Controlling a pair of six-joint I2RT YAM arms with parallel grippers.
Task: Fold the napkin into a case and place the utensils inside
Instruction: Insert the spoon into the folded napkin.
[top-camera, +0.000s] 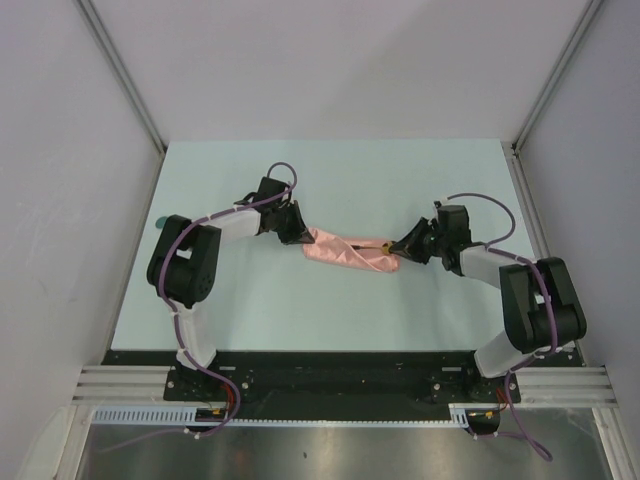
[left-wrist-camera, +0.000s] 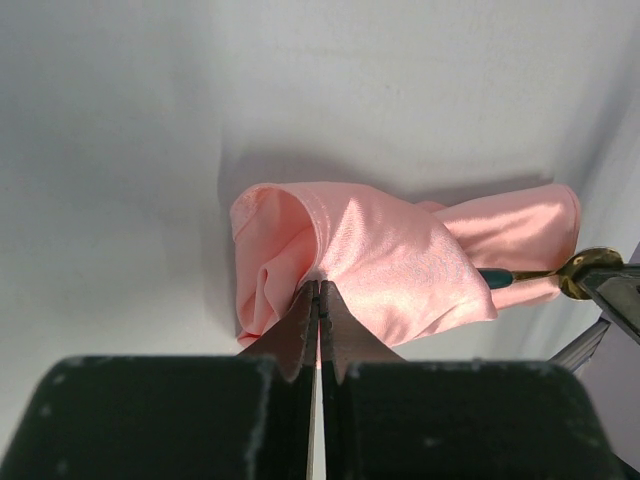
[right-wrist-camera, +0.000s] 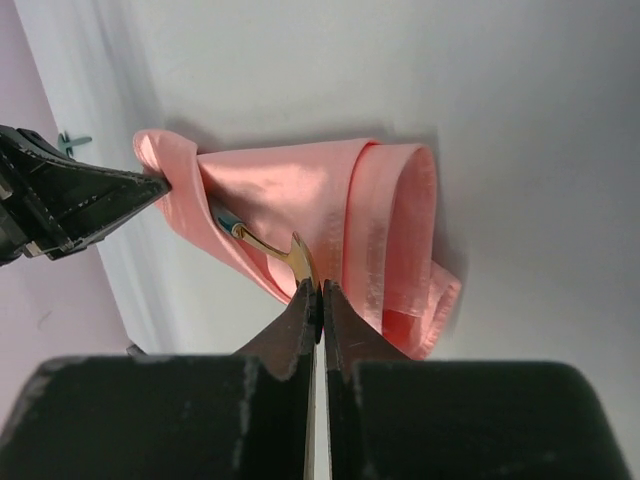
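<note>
Both forearms angled inward, wrists low. Left gripper (top-camera: 297, 232) pinched shut on napkin (top-camera: 345, 250) left end; right gripper (top-camera: 403, 250) clamped on gold spoon (right-wrist-camera: 268, 247) bowl, handle inside fold.

No readable text, labels, brands, numbers or signs in any of the three views. Checked the napkin (left-wrist-camera: 400, 260), the spoon (right-wrist-camera: 262, 245) and the table (top-camera: 300, 320): no print, stamp or marking is legible on any of them.
</note>
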